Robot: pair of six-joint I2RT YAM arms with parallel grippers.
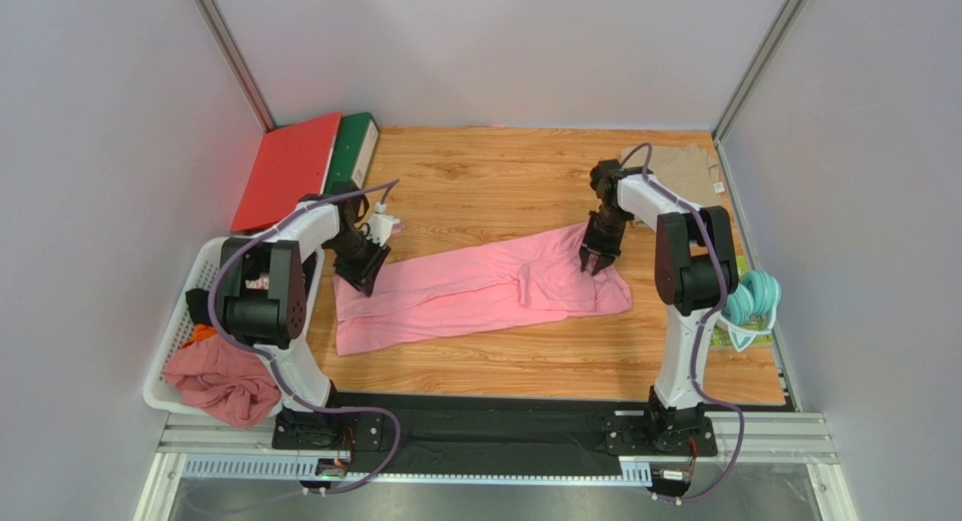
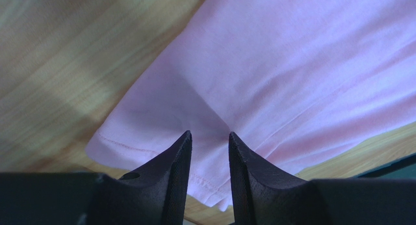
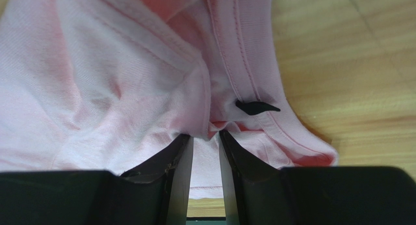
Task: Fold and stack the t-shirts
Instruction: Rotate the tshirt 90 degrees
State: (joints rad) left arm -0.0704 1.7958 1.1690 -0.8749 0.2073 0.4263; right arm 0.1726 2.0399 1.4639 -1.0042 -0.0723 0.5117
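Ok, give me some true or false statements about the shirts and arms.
The pink t-shirt stretches from the left end effector to the right end effector. True.
The khaki t-shirt sits on the pink one. False: it lies apart, at the far right corner.
The right end effector is at the collar end, by the dark neck label. True.
The white basket stands by the right arm. False: it is beside the left arm.

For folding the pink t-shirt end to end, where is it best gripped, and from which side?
Grip the pink t-shirt at its two short ends: the collar edge beside the neck label and the hem corner. It lies stretched long and flat across the table, so come down from above at each end and pinch the edge.
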